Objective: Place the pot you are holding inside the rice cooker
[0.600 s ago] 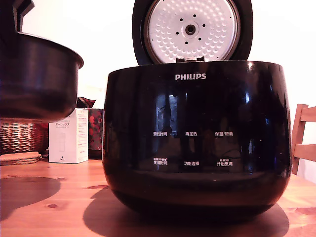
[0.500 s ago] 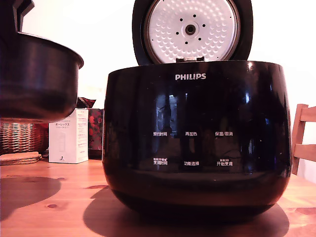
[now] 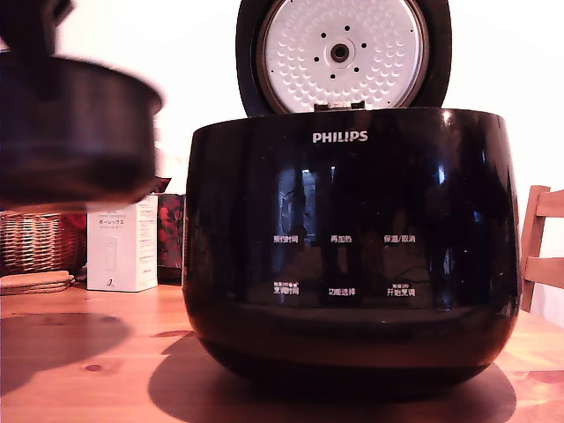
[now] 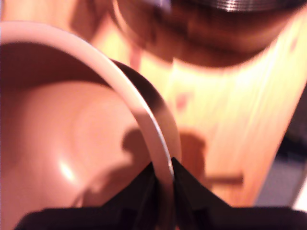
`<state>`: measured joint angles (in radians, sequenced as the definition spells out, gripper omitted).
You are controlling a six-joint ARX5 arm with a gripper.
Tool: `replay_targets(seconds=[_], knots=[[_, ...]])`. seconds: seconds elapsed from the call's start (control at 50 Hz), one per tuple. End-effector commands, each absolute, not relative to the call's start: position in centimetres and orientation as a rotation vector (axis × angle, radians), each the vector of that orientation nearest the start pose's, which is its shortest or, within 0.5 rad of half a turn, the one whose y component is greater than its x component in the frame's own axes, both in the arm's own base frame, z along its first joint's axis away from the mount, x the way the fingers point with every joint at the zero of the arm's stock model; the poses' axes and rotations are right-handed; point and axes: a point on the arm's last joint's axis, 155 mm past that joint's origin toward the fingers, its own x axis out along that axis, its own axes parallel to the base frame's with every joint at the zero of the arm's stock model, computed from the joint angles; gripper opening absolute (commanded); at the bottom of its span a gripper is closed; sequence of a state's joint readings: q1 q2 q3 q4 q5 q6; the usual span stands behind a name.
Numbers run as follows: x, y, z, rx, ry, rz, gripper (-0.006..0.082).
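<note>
The pot (image 3: 75, 132) hangs in the air at 9 o'clock in the exterior view, clear of the desk (image 3: 106, 352) and well above its own shadow on the wood. Against the frames of half a second ago it sits slightly higher and has shifted toward the exterior view's right; its rim edge now reaches further toward the rice cooker (image 3: 352, 247) and its outline is smeared by motion. A gap still separates the two.

The end effector (image 4: 164, 179) is clamped on the pot: in the wrist view its two dark fingers (image 4: 144, 184) pinch the thin pale rim from inside and outside, with the bowl's smooth interior showing empty beside them.

The rice cooker stands at 3 o'clock of the pot, its hinged lid (image 3: 344, 55) raised at 12 o'clock with the dimpled silver plate facing the camera. The cavity opening cannot be seen from this low angle. A white carton (image 3: 122, 242) and a wicker basket (image 3: 35, 244) stand behind, under the pot's line of travel.

Judgement: the carry toward the cooker has begun. The pot's base is still below the cooker's top edge, so more lift appears necessary before crossing over. A single rim pinch may let the bowl tilt or swing, and the raised lid limits room at the rear.
</note>
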<state>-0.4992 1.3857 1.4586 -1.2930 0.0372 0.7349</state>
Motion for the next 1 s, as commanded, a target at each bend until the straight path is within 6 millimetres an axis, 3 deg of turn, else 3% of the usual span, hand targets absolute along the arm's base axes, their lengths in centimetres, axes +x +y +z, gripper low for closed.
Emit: replay_targets(seconds=[0.0, 0.54, 0.98], knots=[[25.7, -15.5, 23.2, 0.898, 0.880, -0.895, -0.0024], [23.0, -22.6, 29.0, 0.868, 0.605, -1.108, -0.0024], [20.7, -29.6, 31.2, 0.849, 0.380, -1.292, -0.0024]])
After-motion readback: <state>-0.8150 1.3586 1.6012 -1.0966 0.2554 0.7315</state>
